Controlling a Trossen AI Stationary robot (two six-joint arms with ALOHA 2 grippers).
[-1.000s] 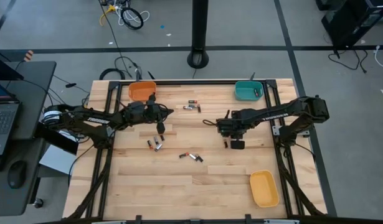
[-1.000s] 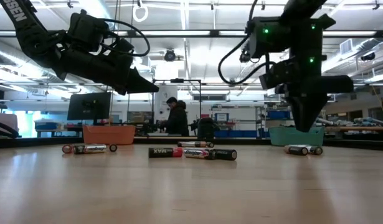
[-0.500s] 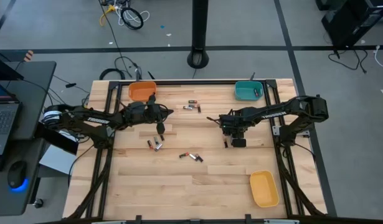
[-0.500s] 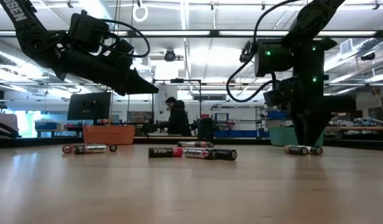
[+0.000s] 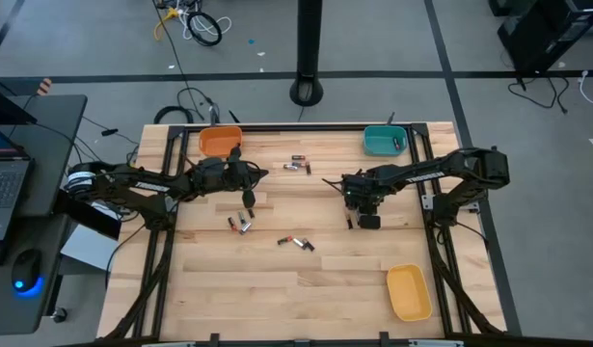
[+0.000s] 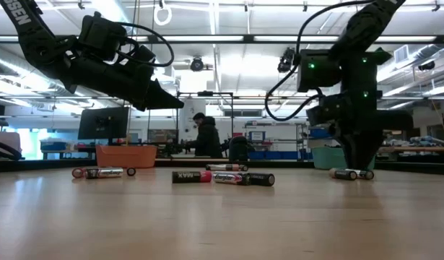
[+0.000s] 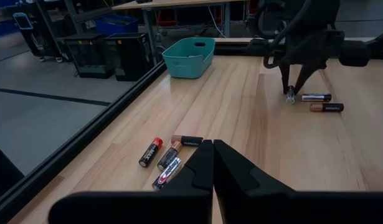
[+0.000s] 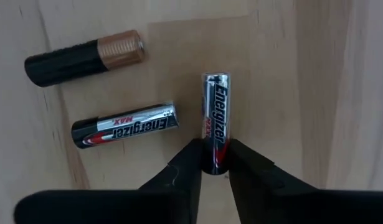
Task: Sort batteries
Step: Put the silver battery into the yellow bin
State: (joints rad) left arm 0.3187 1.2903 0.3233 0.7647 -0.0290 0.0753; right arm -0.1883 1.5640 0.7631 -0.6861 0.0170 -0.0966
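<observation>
- We saw the right gripper with its jaws closed on the end of one silver-and-black battery, tips down at the table, toward its right edge.
- Just beside that battery lay two more batteries, one silver and black, one black with a copper end.
- We found the left gripper with jaws shut and holding nothing, hovering near the orange bin at the far left corner.
- Other batteries lay scattered mid-table; a teal bin sat at the far right corner, a yellow bin near the right front corner.
</observation>
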